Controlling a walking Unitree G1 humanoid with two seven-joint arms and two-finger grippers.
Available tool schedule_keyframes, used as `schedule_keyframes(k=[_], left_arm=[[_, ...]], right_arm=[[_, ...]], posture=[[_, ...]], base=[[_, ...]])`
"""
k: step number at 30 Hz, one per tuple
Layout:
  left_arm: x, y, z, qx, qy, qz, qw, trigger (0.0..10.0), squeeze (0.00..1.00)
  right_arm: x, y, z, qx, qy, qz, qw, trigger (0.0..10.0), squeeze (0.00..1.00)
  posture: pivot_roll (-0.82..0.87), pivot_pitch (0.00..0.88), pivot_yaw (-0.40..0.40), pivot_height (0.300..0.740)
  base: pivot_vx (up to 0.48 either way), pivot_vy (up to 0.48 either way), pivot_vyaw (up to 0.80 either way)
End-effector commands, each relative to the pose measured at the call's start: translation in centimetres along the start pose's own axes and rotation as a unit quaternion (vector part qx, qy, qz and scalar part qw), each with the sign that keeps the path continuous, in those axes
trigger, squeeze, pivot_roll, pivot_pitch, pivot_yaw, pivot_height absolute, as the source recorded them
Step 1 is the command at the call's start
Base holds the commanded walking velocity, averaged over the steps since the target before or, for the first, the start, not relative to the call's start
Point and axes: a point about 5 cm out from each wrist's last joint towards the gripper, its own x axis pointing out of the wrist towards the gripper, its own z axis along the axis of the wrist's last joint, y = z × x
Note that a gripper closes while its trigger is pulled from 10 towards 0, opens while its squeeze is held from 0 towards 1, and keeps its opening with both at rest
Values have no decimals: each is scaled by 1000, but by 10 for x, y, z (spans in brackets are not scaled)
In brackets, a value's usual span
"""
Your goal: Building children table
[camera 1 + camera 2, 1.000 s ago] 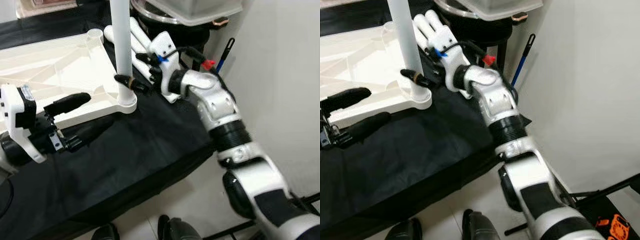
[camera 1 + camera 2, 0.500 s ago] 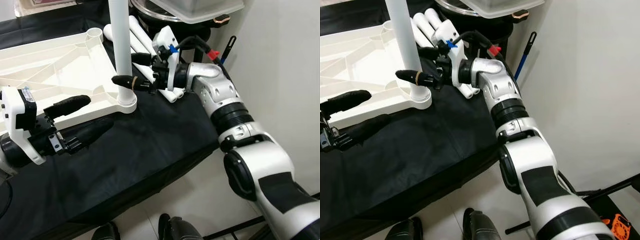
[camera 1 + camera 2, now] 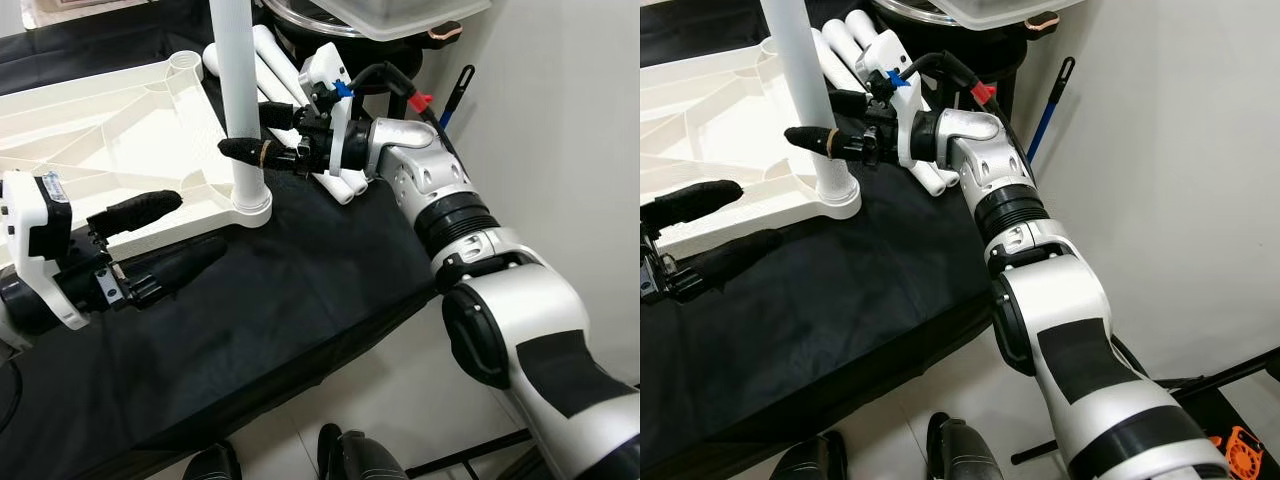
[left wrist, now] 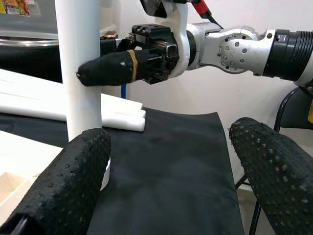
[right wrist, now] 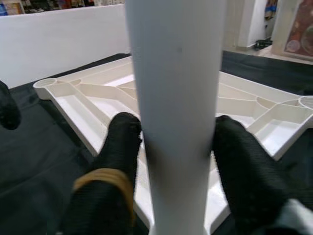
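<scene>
**Right claw clamped on upright table leg, left claw open nearby**

Left eye view: white tabletop panel [image 3: 110, 130] lies underside up on the black-covered table [image 3: 280, 300], its corner socket near the table's right edge. White leg [image 3: 238, 90] stands upright in that socket. Right claw [image 3: 262, 130] reaches in from the right, fingers either side of the leg well above the socket, gripping it. Spare white legs [image 3: 285, 70] lie in a pile behind the right wrist, toward the table's far right corner. Left claw [image 3: 165, 235] sits at the near left, fingers spread apart, holding nothing, just beside the panel's near edge. Blue-handled tool [image 3: 452, 95] leans by the wall past the table's right edge.

Right eye view: same scene; a clear plastic tub [image 3: 990, 8] shows beyond the far right corner.

Left wrist view: two dotted black fingers [image 4: 73, 181] wide apart, black cloth between them. Leg upright ahead, right claw's yellow-banded finger pressed against it.

Right wrist view: leg fills the middle, a black finger [image 5: 117, 147] touching each side. Ribbed underside of panel behind.
</scene>
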Motion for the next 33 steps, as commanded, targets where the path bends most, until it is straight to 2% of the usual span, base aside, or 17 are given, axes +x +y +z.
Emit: schedule_keyframes(k=[1, 12, 15, 17, 18, 19, 20, 21, 22, 23, 24, 25, 27, 28, 29, 31, 33], left_arm=[[-1, -3, 4, 10, 4, -11, 1000, 10000, 0], [0, -4, 1, 9, 2, -5, 1000, 10000, 0], [1, -3, 1, 10, 1, -4, 1000, 10000, 0], [1, -2, 1, 12, 0, -3, 1000, 10000, 0], [1, -2, 1, 12, 0, -3, 1000, 10000, 0], [2, -2, 1, 13, 0, -3, 1000, 10000, 0], [2, -2, 1, 13, 0, -3, 1000, 10000, 0], [2, -2, 1, 12, -2, -3, 1000, 10000, 0], [2, -2, 1, 12, -2, -3, 1000, 10000, 0], [1, -2, 1, 12, -3, -2, 1000, 10000, 0], [1, -2, 0, 12, -4, 0, 1000, 10000, 0], [1, -2, 0, 12, -4, 0, 1000, 10000, 0], [1, -2, 0, 11, -3, 1, 1000, 10000, 0], [1, -2, 0, 11, -3, 1, 1000, 10000, 0], [1, -2, -1, 10, -3, -2, 1000, 10000, 0], [1, -2, -1, 10, -3, -2, 1000, 10000, 0], [2, -2, -1, 10, -3, -3, 1000, 10000, 0]], right_arm=[[6, 2, 5, -15, -1, 6, 1000, 0, 0], [6, 5, -3, -11, -13, -3, 1000, 0, 0], [5, 3, -6, -10, -15, -29, 999, 0, 0], [3, -2, -8, -28, -3, -74, 997, 0, 0], [3, -2, -8, -28, -3, -74, 997, 0, 0], [4, -6, -10, -60, 31, -132, 989, 0, 0], [4, -6, -10, -60, 31, -132, 989, 0, 0], [4, -14, -12, -50, 36, -257, 964, 0, 0], [4, -14, -12, -50, 36, -257, 964, 0, 0], [4, -14, -13, -59, 34, -337, 939, 0, 0], [20, 8, -22, -50, 23, -360, 931, 0, 0], [20, 8, -22, -50, 23, -360, 931, 0, 0], [40, 45, -29, -29, -1, -351, 936, 0, 0], [40, 45, -29, -29, -1, -351, 936, 0, 0], [48, 59, -32, -12, -9, -338, 941, 0, 0], [48, 59, -32, -12, -9, -338, 941, 0, 0], [58, 74, -34, -4, -14, -317, 948, 0, 0]], posture=[[86, 302, -91, 740], [92, 270, -93, 740], [91, 253, -93, 740], [89, 247, -94, 740], [89, 247, -94, 740], [87, 242, -100, 740], [87, 242, -100, 740], [82, 242, -102, 740], [82, 242, -102, 740], [78, 240, -105, 740], [81, 246, -98, 740], [81, 246, -98, 740], [81, 247, -93, 740], [81, 247, -93, 740], [81, 248, -94, 740], [81, 248, -94, 740], [74, 240, -94, 740]], base=[[0, 0, 0], [0, 0, 0], [0, 0, 0], [0, 0, 0], [0, 0, 0], [0, 0, 0], [0, 0, 0], [0, 0, 0], [0, 0, 0], [0, 0, 0], [0, 0, 0], [0, 0, 0], [0, 0, 0], [0, 0, 0], [0, 0, 0], [0, 0, 0], [0, 0, 0]])
